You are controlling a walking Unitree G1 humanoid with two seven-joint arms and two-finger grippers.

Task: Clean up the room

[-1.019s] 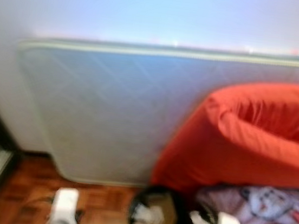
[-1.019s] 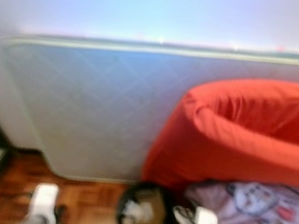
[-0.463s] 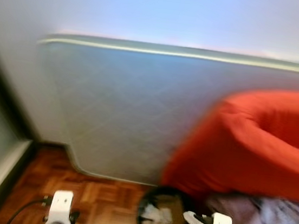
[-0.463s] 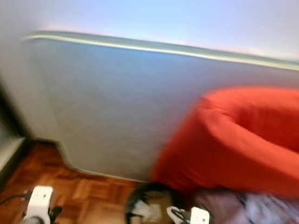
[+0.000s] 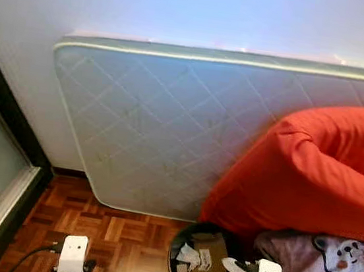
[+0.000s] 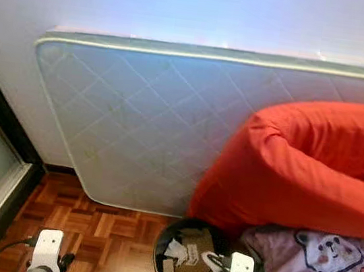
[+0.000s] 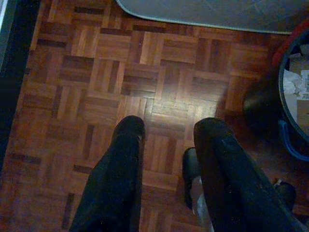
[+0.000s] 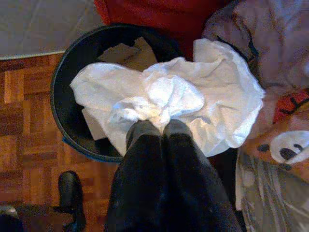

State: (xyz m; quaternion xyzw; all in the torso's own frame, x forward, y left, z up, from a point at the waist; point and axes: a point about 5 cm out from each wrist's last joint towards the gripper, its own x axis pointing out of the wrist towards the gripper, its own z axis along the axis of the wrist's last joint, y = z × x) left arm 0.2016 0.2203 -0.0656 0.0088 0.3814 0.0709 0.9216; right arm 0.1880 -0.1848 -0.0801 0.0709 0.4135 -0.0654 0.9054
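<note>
Right gripper (image 8: 158,126) pinched onto crumpled white paper sheet (image 8: 169,99), its underside hidden, held above round black waste bin (image 8: 65,77). Left gripper (image 7: 166,128) spread apart over brown parquet floor (image 7: 96,72).

Colours in the corner

A pale blue-grey diamond-quilted mattress (image 5: 170,128), an orange-red beanbag (image 5: 310,172), a black bin (image 8: 67,96), white crumpled paper (image 8: 169,104), reddish-brown parquet floor (image 7: 145,82), a pink bear-print blanket (image 5: 332,267).
</note>
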